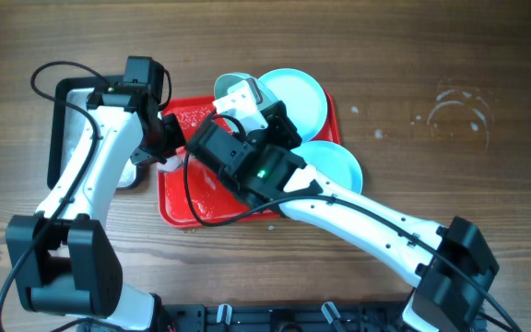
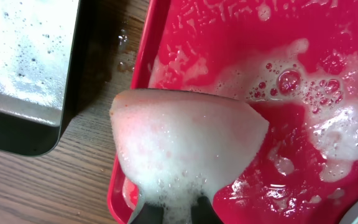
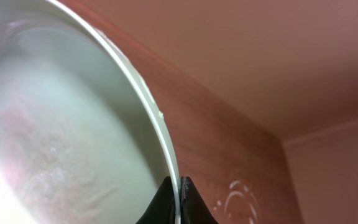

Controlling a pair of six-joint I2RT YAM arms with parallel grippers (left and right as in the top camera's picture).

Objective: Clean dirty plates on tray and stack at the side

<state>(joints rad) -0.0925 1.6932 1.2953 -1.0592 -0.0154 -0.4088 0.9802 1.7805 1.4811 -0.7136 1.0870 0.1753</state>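
My right gripper [image 3: 178,190] is shut on the rim of a pale-blue plate [image 3: 61,124] and holds it tilted above the red tray [image 1: 178,207]; in the overhead view this plate [image 1: 229,85] and gripper [image 1: 238,100] are over the tray's far edge. A second plate [image 1: 298,97] lies at the tray's far right corner. A third plate [image 1: 335,164] lies at its right edge. My left gripper [image 2: 178,208] is shut on a foam-covered sponge [image 2: 185,143] over the tray's sudsy left rim [image 2: 143,56]; it also shows in the overhead view [image 1: 167,155].
A black-rimmed metal pan [image 1: 67,120] with suds stands left of the tray, close to its rim [image 2: 23,56]. Wet ring marks [image 1: 459,111] lie on the wooden table at the far right.
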